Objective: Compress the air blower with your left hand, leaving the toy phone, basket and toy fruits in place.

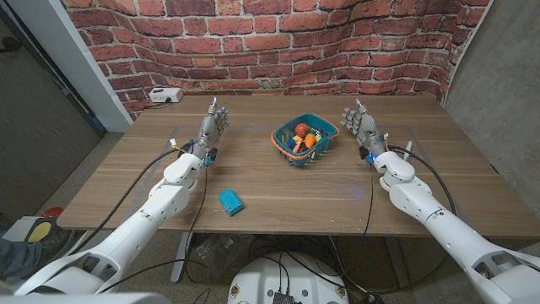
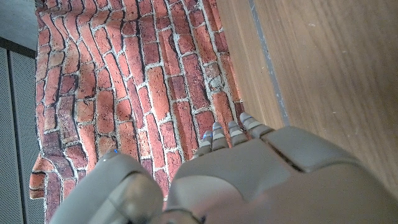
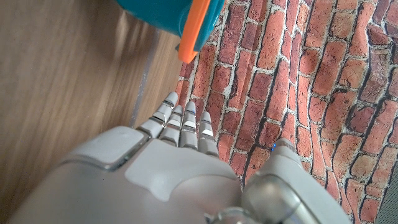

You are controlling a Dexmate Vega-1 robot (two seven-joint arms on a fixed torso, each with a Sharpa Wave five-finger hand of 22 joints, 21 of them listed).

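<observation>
Fingers of the left robot hand point(image 1: 214, 127) stand apart and upright, holding nothing; the right robot hand point(image 1: 359, 125) matches it beside the basket point(image 1: 325, 133) of toy fruits point(image 1: 302, 138). No air blower is plainly visible on the desk point(image 1: 278, 190). A small blue object point(image 1: 230, 201), probably the toy phone, lies near the front edge. A blower bulb should be light and soft: squeeze its middle.

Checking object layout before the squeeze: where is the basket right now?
Head view: the basket sits on the table's far middle, nearer the right hand than the left hand.
</observation>
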